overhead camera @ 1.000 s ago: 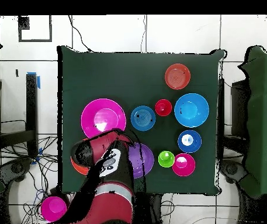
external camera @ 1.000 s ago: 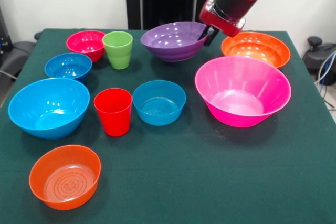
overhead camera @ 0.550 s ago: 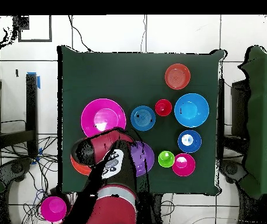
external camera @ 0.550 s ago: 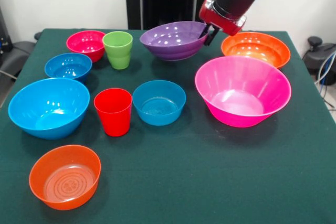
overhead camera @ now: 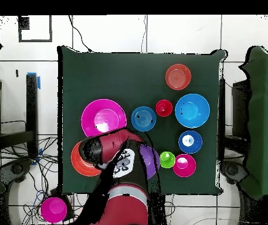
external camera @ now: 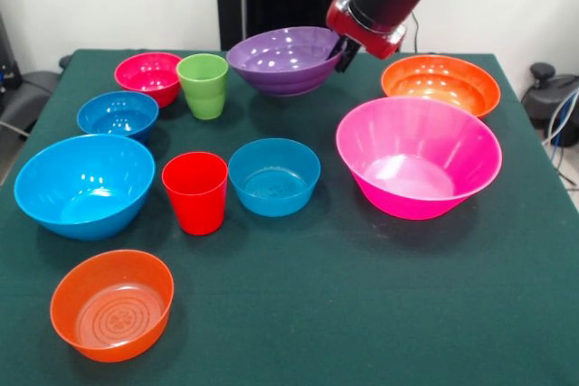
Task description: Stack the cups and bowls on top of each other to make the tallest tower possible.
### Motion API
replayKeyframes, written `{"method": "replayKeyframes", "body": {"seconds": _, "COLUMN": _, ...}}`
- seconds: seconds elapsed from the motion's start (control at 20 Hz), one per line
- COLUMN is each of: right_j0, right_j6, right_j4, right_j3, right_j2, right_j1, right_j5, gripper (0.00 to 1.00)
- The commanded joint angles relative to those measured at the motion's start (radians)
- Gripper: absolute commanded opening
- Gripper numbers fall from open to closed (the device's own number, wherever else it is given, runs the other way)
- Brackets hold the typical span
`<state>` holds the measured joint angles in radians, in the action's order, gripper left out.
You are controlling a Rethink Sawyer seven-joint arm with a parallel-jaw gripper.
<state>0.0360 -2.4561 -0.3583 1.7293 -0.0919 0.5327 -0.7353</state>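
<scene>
Gripper (external camera: 346,50) pinches the purple bowl's (external camera: 282,59) right rim, holding it clear of the table (external camera: 362,314) to the right of the green cup (external camera: 203,85); overhead, the arm (overhead camera: 115,176) hides most of that bowl.

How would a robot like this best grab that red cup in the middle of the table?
Probably by the rim, coming straight down from above. The red cup stands upright with its mouth open, so one finger could go inside and one outside the thin wall. The side facing the camera looks freest: the large blue bowl and smaller blue bowl crowd its flanks.
</scene>
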Motion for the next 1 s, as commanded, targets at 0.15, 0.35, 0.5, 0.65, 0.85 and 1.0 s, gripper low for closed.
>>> {"method": "replayKeyframes", "body": {"seconds": 0.15, "right_j0": -0.025, "right_j6": 0.095, "right_j4": -0.004, "right_j3": -0.080, "right_j2": 0.103, "right_j1": -0.003, "right_j5": -0.096, "gripper": 0.00}}
{"method": "replayKeyframes", "body": {"seconds": 0.35, "right_j0": -0.020, "right_j6": 0.091, "right_j4": -0.010, "right_j3": -0.083, "right_j2": 0.097, "right_j1": -0.001, "right_j5": -0.105, "gripper": 0.00}}
{"method": "replayKeyframes", "body": {"seconds": 0.5, "right_j0": -0.019, "right_j6": 0.083, "right_j4": -0.007, "right_j3": -0.088, "right_j2": 0.096, "right_j1": -0.007, "right_j5": -0.102, "gripper": 0.00}}
{"method": "replayKeyframes", "body": {"seconds": 0.65, "right_j0": -0.024, "right_j6": 0.066, "right_j4": 0.011, "right_j3": -0.085, "right_j2": 0.100, "right_j1": -0.004, "right_j5": -0.096, "gripper": 0.00}}
{"method": "replayKeyframes", "body": {"seconds": 0.85, "right_j0": -0.045, "right_j6": 0.063, "right_j4": 0.051, "right_j3": -0.063, "right_j2": 0.123, "right_j1": 0.008, "right_j5": -0.113, "gripper": 0.00}}
{"method": "replayKeyframes", "body": {"seconds": 1.0, "right_j0": -0.064, "right_j6": 0.066, "right_j4": 0.079, "right_j3": -0.044, "right_j2": 0.144, "right_j1": 0.021, "right_j5": -0.123, "gripper": 0.00}}
